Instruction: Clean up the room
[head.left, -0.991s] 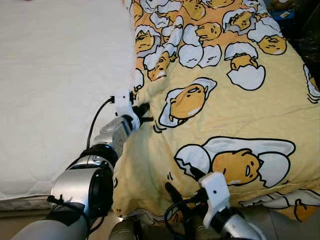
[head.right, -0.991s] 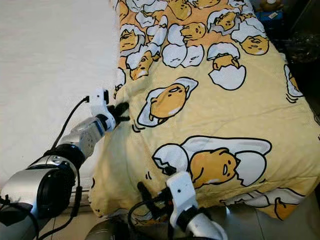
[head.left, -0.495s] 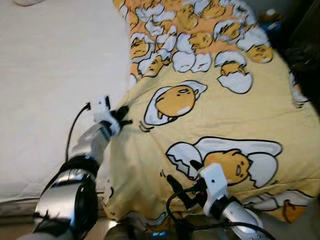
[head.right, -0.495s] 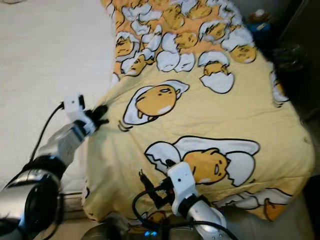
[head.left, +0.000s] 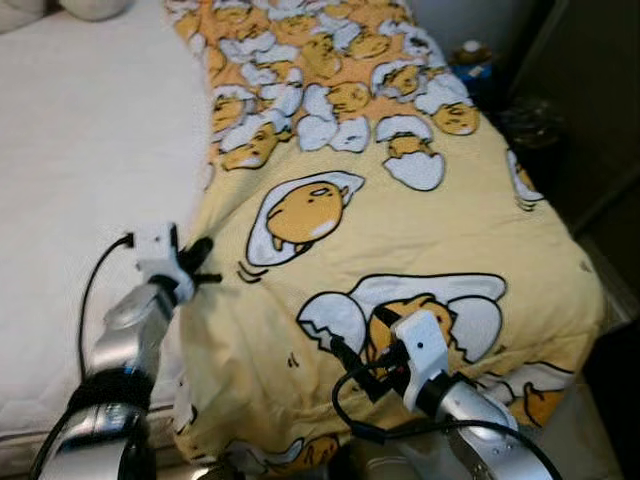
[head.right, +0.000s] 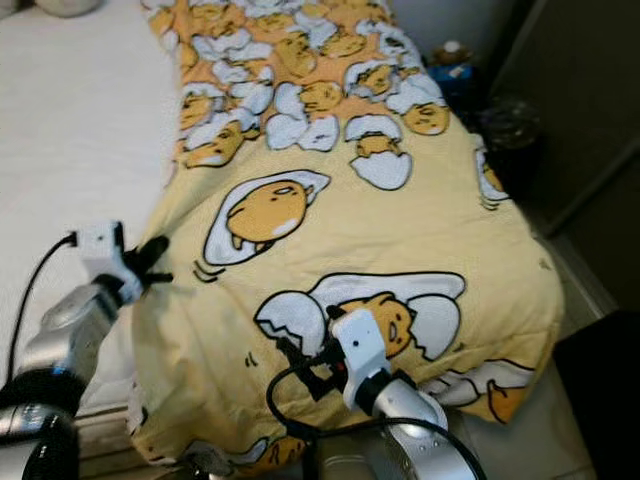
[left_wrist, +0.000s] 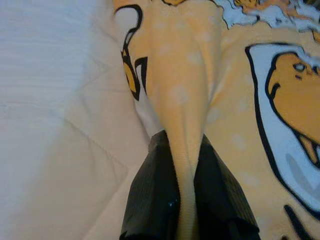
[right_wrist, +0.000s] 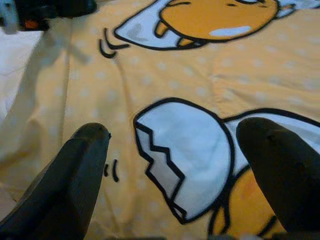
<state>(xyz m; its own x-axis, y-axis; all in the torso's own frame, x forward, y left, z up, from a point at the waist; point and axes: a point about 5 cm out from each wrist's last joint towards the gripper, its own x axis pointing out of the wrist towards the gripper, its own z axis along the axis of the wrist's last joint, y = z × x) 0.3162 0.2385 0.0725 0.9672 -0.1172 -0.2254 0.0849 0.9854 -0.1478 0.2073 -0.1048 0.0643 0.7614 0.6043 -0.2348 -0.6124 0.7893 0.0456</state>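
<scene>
Yellow blanket (head.left: 400, 230) beside white mattress (head.left: 80, 150)

Yellow blanket (head.left: 400, 220) is spread over the mattress (head.left: 90, 170). Its left edge is pinched by the left gripper (head.left: 200, 266). The right gripper (head.left: 360, 355) is held over its near part, fingers apart.

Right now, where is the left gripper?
In the left eye view the left gripper is on the robot's left, shut on a fold at the edge of the yellow blanket, beside the white mattress.
</scene>
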